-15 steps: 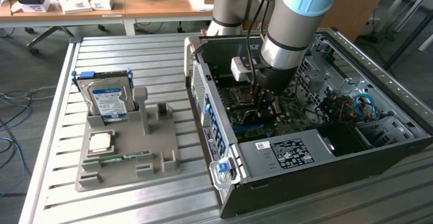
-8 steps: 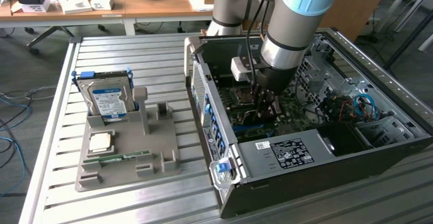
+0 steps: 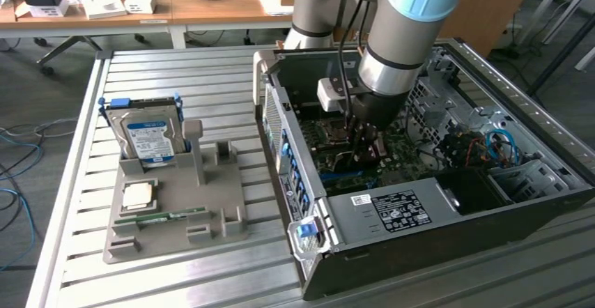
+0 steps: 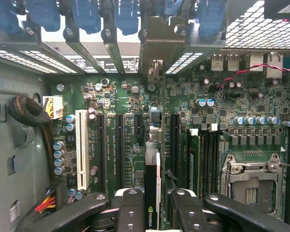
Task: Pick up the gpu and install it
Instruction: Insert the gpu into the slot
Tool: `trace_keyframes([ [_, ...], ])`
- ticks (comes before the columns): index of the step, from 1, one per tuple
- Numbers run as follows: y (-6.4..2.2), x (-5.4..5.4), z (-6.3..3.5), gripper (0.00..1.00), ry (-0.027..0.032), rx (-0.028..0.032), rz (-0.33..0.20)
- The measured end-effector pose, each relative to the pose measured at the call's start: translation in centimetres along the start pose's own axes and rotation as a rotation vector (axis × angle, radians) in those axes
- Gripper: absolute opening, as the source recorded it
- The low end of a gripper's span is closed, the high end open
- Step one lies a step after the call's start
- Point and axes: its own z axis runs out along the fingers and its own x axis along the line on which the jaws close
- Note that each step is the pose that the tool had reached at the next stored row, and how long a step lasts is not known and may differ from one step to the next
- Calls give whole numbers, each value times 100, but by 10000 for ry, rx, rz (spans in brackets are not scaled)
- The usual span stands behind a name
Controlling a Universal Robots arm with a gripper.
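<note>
Between the jaws — seemingly — the gpu [image 4: 150, 191]

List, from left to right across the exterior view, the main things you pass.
hard drive → blue latch on the case corner → gripper, shut on the gpu → blue cables inside the case

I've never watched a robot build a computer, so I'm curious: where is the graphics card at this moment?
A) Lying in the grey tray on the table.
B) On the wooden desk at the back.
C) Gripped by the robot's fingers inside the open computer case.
C: in the wrist view the gpu stands edge-on, clamped in the gripper over the motherboard.
</note>
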Motion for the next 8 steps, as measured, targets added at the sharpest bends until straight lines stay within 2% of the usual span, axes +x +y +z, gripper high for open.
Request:
trace_keyframes([
  [8, 0, -1, 0, 26, 18, 1, 0],
])
